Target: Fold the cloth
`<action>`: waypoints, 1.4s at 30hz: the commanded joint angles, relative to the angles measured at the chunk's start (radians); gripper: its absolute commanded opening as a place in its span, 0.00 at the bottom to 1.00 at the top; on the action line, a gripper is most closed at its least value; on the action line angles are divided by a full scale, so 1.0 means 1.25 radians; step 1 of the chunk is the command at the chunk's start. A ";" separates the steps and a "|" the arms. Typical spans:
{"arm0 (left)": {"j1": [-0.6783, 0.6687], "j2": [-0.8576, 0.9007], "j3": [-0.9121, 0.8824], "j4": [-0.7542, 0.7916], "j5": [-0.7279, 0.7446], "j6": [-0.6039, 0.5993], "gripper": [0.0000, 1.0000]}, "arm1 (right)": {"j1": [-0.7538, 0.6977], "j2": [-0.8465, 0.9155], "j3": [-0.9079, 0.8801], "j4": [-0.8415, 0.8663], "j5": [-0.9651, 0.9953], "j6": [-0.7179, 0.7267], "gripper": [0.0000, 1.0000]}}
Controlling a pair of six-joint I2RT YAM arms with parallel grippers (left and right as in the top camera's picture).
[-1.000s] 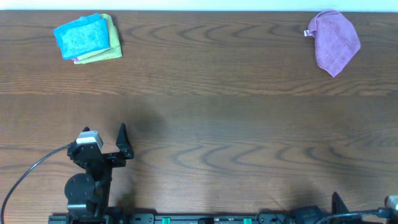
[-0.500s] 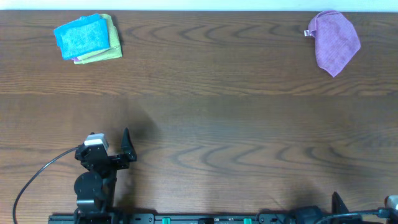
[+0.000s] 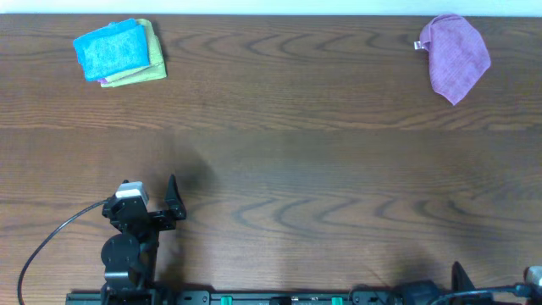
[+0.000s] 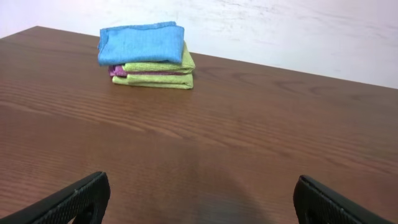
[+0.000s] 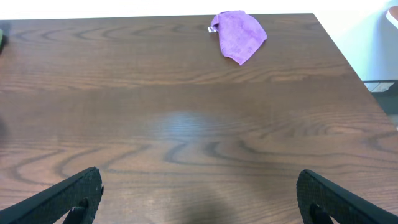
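Cloth of bright sky-blue textured fabric (image 3: pixel 110 49) lies folded on top of a lime-green folded cloth (image 4: pixel 158 66), at the far left corner of the dark wooden table (image 3: pixel 296 152). The left gripper (image 4: pixel 200 198) and right gripper (image 5: pixel 199 193) sit near the front edge, well apart from it, jaws spread wide and empty.

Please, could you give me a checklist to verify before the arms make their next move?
1. Left gripper open and empty: ok.
2. Right gripper open and empty: ok.
3. Blue cloth folded: ok.
4. Blue cloth resting on the lime-green cloth, not sliding off: ok.
5. Purple cloth folded: not ok, it lies crumpled at the far right.
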 commanded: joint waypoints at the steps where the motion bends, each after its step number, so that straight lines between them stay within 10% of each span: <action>1: 0.005 -0.008 -0.026 -0.002 -0.003 0.011 0.95 | -0.009 0.000 0.004 -0.001 0.003 -0.009 0.99; 31: 0.005 -0.008 -0.026 -0.002 -0.003 0.011 0.95 | -0.009 -0.002 0.004 0.003 0.009 -0.010 0.99; 42: 0.005 -0.008 -0.026 -0.002 -0.003 0.011 0.95 | -0.033 -0.181 -0.319 0.434 -0.018 -0.009 0.99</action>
